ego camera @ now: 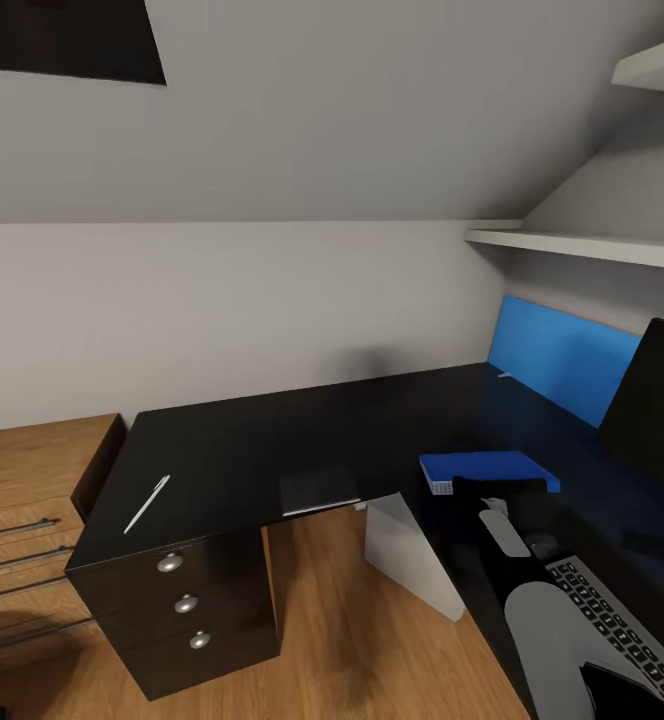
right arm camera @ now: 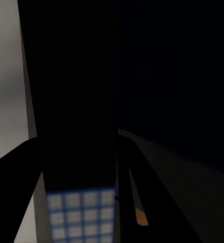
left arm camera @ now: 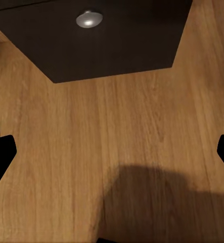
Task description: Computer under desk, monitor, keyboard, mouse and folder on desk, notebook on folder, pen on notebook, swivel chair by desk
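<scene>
labelled blue folder (ego camera: 490,468) on desk (ego camera: 272,450)

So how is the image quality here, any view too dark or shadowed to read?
Head view: evenly lit and sharp, soft sheen on the desk. Left wrist view: clear, with a broad shadow across the wooden floor. Right wrist view: nearly black, just a blurred blue-white grid patch legible.

Glossy black L-shaped desk (ego camera: 272,440) w/ three silver-knobbed drawers at its left end. On top: white pen (ego camera: 146,504) near the left front edge, dark notebook (ego camera: 318,491) at the front edge by the inner corner, blue folder (ego camera: 484,468) on the right wing, keyboard (ego camera: 622,625) further fwd, monitor (ego camera: 657,410) at far right.
</scene>
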You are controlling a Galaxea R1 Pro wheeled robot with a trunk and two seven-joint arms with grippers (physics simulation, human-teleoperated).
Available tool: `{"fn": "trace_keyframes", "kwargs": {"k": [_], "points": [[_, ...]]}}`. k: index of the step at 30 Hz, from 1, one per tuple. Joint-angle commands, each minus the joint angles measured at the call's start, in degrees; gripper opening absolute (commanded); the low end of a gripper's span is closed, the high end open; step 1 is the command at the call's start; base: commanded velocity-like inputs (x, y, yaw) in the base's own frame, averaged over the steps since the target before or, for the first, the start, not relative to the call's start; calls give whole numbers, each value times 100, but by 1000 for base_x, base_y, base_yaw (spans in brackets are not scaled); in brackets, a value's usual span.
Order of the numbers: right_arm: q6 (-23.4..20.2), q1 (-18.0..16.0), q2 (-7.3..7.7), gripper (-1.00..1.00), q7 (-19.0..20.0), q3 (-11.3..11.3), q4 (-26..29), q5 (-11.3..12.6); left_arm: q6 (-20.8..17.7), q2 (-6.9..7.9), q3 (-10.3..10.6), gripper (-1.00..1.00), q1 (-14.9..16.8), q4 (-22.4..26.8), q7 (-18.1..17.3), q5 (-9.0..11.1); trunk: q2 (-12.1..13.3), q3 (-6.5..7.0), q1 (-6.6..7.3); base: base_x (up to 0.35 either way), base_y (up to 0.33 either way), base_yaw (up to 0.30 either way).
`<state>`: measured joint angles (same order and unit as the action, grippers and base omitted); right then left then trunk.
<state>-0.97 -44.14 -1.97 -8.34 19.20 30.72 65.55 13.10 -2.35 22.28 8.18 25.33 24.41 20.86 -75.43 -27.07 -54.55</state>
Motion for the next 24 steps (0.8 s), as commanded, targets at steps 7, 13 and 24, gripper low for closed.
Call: {"fn": "trace_keyframes", "kwargs": {"k": [7,13,24], "points": [[-8,-4,-6,-100,-27,22,-94,54,67,2,48,100,8,-2,29,59,-3,-7,0,0,0,0],[-8,-2,-6,100,-27,22,-93,54,70,2,48,100,7,-3,28,59,-3,-7,0,0,0,0],[-8,-4,-6,100,-27,22,-93,54,68,0,48,100,8,-2,29,59,-3,-7,0,0,0,0]]}}
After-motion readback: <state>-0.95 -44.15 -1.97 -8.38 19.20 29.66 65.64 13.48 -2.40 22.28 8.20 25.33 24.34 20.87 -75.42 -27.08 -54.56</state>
